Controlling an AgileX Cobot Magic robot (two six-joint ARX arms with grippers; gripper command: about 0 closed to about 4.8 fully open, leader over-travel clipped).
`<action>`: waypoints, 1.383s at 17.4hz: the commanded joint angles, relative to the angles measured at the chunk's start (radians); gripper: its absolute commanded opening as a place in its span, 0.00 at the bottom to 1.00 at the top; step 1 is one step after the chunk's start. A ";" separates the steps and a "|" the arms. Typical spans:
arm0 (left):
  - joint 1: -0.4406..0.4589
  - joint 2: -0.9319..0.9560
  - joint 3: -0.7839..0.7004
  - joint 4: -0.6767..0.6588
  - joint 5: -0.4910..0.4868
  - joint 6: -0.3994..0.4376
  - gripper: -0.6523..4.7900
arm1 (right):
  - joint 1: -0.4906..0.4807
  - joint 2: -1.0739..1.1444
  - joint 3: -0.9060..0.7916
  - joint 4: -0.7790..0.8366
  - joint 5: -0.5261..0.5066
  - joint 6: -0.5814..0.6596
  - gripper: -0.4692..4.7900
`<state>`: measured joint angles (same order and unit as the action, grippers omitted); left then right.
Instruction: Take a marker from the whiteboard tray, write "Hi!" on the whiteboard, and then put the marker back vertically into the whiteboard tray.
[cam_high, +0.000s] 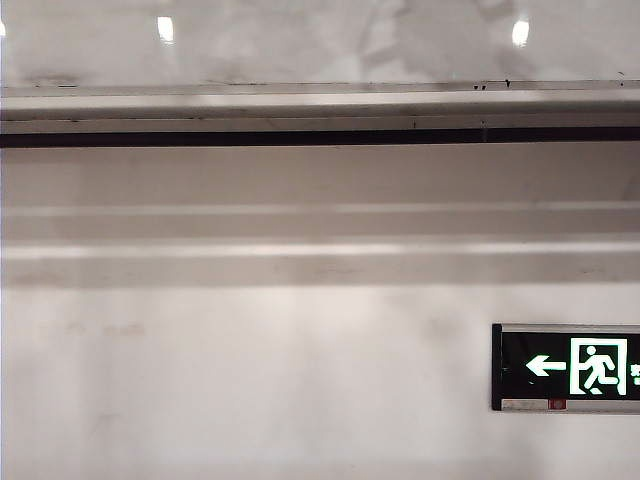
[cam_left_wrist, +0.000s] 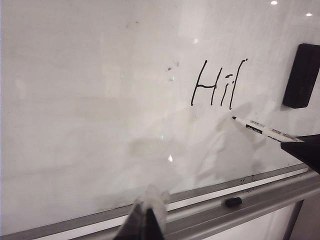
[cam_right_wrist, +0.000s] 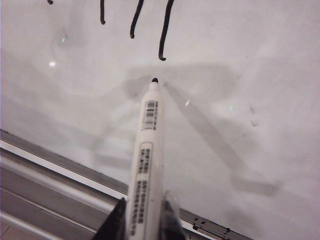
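The right claw (cam_right_wrist: 145, 220) grips the marker (cam_right_wrist: 146, 165), tip just off the glossy whiteboard (cam_left_wrist: 90, 100) below "Hi!"; the left claw (cam_left_wrist: 146, 220), jaws together, hovers above the whiteboard tray (cam_left_wrist: 260, 197)

The right gripper (cam_right_wrist: 145, 220) is clamped on the marker (cam_right_wrist: 147, 165), tip just short of the whiteboard (cam_right_wrist: 240, 100). The left gripper (cam_left_wrist: 146, 217) is held with fingertips together, empty.

My right fingers (cam_right_wrist: 145, 220) clamp the uncapped marker (cam_right_wrist: 147, 160), tip seemingly just off the whiteboard (cam_right_wrist: 240, 100) under "Hi!"; whiteboard tray (cam_right_wrist: 45, 185) below.
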<state>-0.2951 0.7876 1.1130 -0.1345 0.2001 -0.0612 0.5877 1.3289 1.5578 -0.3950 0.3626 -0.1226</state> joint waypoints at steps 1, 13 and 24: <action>-0.001 -0.002 0.006 0.009 0.006 -0.003 0.11 | 0.001 0.000 0.004 0.016 0.001 0.018 0.09; -0.001 -0.002 0.006 0.009 0.006 -0.003 0.11 | 0.001 0.031 0.004 0.065 0.003 0.018 0.09; -0.001 -0.002 0.006 0.009 0.006 -0.003 0.11 | -0.002 0.032 0.005 0.071 0.066 0.018 0.09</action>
<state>-0.2951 0.7887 1.1130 -0.1345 0.1997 -0.0612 0.5896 1.3655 1.5581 -0.3561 0.3996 -0.1101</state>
